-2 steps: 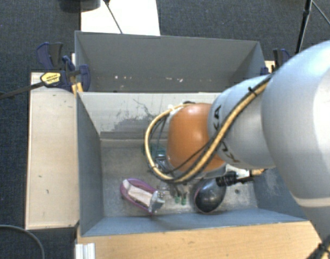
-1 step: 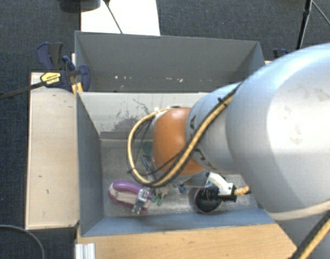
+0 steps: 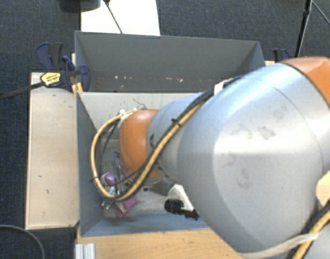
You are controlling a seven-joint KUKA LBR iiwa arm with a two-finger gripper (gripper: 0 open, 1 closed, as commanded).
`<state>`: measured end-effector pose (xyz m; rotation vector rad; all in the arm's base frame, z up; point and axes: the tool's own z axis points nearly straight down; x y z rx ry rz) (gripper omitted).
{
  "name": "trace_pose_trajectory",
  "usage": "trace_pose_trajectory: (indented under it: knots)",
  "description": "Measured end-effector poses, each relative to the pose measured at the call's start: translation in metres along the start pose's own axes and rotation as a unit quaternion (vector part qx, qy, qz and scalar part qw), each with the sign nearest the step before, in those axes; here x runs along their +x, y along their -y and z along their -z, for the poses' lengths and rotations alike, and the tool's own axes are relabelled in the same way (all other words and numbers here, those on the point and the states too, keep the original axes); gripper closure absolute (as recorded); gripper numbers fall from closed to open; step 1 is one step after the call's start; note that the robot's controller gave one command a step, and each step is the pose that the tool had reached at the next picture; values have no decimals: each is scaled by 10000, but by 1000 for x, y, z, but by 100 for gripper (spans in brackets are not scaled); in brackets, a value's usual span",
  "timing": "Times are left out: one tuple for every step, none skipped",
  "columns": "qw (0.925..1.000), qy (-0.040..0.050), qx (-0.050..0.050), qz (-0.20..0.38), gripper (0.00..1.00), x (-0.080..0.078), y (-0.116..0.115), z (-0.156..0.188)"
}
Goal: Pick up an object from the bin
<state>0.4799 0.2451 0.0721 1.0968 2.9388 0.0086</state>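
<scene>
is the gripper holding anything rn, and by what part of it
Cannot tell. The gripper is low in the bin's lower-left corner beside a small purple thing, but the orange wrist cover and cables hide any grasp.

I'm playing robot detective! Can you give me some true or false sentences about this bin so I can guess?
1. The arm reaches into the bin from the picture's right. True.
2. A purple thing lies in the bin's near left corner. True.
3. The black thing lies against the far wall. False: it lies by the near wall, beside the arm.
4. The arm's wrist cover is green. False: it is orange.
</scene>
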Motion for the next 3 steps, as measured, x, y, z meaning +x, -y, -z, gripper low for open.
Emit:
trace_pose_trajectory:
  knots:
    - [10000,15,-14,-3,100,-2,-1,2]
    - [10000,0,3,16,100,-3,-2,87]
    - [10000,-7,25,53,100,-3,-3,111]
